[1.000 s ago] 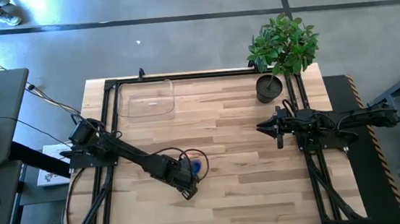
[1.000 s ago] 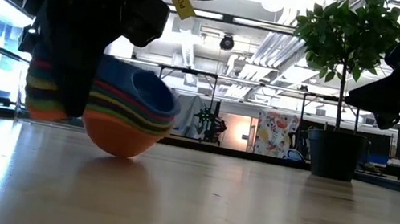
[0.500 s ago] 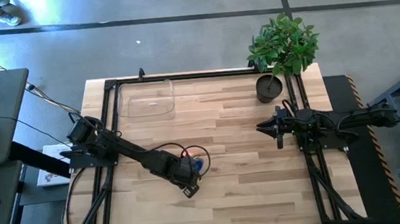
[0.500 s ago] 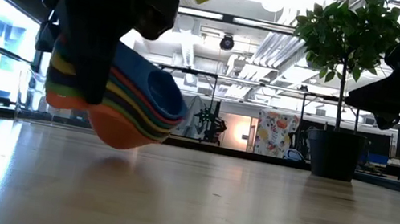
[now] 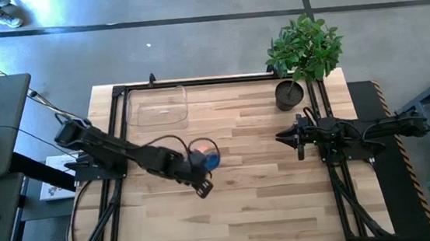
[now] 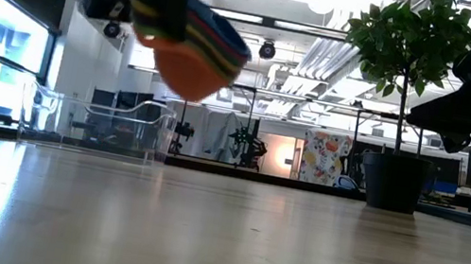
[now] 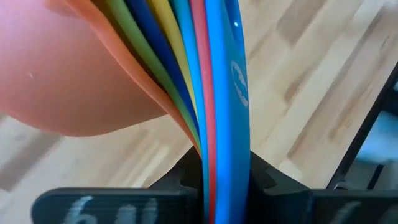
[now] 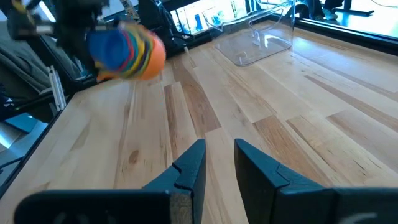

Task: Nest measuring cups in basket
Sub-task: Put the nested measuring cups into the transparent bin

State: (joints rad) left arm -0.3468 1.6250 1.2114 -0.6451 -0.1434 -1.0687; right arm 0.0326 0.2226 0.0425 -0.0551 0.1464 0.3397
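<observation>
Gripping the stack by its handles, the left gripper (image 5: 198, 162) holds the nested measuring cups (image 5: 206, 157) clear of the wooden table (image 5: 267, 178), just left of the table's centre. From the low view the cups (image 6: 195, 44) hang well above the boards, orange bowl lowest and the stack tilted. The left wrist view shows the flat handles (image 7: 214, 99) pressed edge to edge between the dark fingers (image 7: 186, 177): dark blue, red, light blue, yellow, green bands, with the orange bowl bulging to one side. One blue handle carries a small embossed mark (raised characters, but I cannot read them). A yellow tag on the left arm has risen out of the low view.

The basket (image 5: 157, 107) sits empty at the table's far-left corner, just inside the black frame rail, well apart from the lifted cups. In the low view its clear walls (image 6: 95, 124) rest on the boards beyond and below the stack.

The right gripper (image 5: 288, 138) waits over the right half of the table, near the right edge, its fingers (image 8: 189, 167) a little apart and holding nothing. A potted plant (image 5: 303, 54) stands at the far-right corner.
</observation>
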